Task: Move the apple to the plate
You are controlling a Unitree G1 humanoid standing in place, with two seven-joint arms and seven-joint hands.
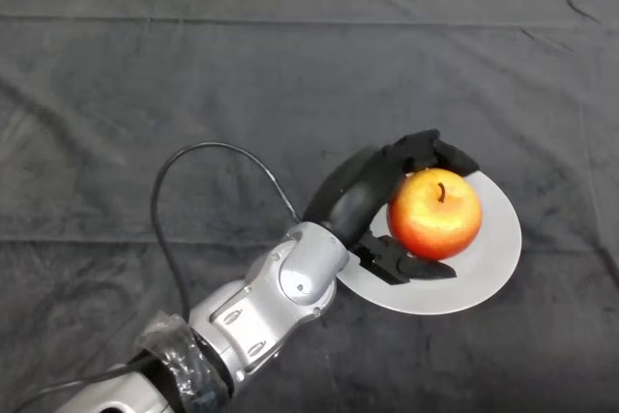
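A red and yellow apple point(435, 214) with its stem up sits over the grey round plate point(488, 268) right of centre. My black left hand point(363, 191) reaches in from the lower left and wraps the apple's left side: fingers point(430, 150) curl over its top edge, the thumb point(416, 268) lies under its near side. The hand is starting to open around the apple. Whether the apple rests on the plate or hangs just above it I cannot tell.
A wrinkled dark cloth point(193, 74) covers the whole table. My silver-grey forearm point(271, 302) runs from the lower left corner up to the plate's left rim.
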